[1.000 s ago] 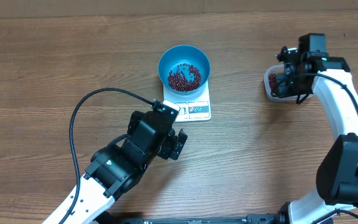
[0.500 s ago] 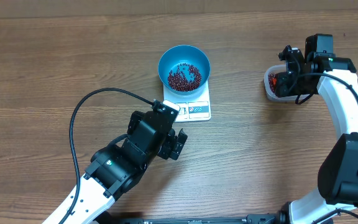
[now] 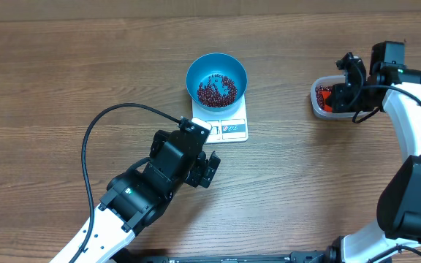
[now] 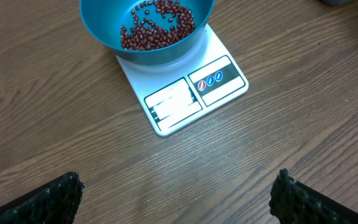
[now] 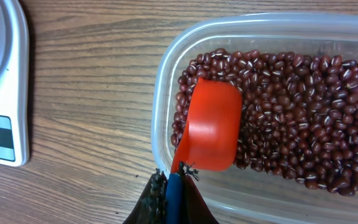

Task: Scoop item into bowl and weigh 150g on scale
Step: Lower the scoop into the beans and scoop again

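Note:
The blue bowl stands on the white scale and holds a loose layer of maroon beans. In the left wrist view the bowl, its beans and the scale lie ahead of my left gripper. That left gripper is open over bare wood, nothing between its fingers. My right gripper is shut on the blue handle of a red scoop. The scoop lies mouth down on the beans in the clear tub.
The clear plastic tub of beans sits at the right of the table, well apart from the scale. A black cable loops left of my left arm. Bare wooden tabletop lies between scale and tub.
My right hand has tilted to the right, uncovering more of the tub, with the scoop still in its grip. The left arm has not moved.

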Controlling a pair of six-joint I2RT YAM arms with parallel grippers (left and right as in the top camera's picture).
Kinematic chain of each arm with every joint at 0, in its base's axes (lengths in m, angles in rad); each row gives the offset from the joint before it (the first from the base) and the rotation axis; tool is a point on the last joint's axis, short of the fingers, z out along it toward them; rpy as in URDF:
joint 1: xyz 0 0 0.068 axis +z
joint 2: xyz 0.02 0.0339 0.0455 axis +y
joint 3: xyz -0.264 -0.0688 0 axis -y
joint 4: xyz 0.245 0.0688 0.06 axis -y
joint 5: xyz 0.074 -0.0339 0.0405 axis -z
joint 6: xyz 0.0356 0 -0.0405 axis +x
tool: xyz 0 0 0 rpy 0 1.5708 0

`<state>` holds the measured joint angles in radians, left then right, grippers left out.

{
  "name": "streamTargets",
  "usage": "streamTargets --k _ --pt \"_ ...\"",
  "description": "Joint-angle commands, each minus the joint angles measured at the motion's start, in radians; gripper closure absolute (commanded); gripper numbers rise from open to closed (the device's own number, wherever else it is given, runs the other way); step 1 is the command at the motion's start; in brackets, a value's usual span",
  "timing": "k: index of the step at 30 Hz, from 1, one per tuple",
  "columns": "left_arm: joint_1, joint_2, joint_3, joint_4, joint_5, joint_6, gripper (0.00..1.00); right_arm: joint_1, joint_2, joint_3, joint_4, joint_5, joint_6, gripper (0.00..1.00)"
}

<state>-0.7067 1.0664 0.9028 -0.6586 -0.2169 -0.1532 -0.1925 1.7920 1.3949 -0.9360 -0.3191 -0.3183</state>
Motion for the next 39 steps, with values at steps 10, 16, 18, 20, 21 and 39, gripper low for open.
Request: streamTargets --k 10,16,18,20,21,39 --pt "0.001 0.006 -0.005 0.001 0.005 0.011 0.01 -0.066 0.05 -0.002 -0.02 -0.132 0.036 0.96" --pt "0.001 0.006 -0.005 0.001 0.005 0.011 0.0 -0.085 0.068 -0.002 -0.016 -0.158 0.061 0.96" --pt "0.001 0.006 -0.005 0.001 0.005 0.011 0.01 -0.085 0.068 -0.002 -0.013 -0.158 0.061 0.96" --pt "0.002 0.006 -0.005 0.001 0.005 0.011 0.0 -0.085 0.068 -0.002 -0.008 -0.166 0.06 0.96" --pt "0.001 0.006 -0.005 0.001 0.005 0.011 0.01 -0.085 0.068 -0.002 -0.004 -0.179 0.061 0.96" --pt "0.001 0.006 -0.005 0.001 0.005 0.011 0.01 -0.179 0.149 -0.002 0.018 -0.226 0.158 0.96"
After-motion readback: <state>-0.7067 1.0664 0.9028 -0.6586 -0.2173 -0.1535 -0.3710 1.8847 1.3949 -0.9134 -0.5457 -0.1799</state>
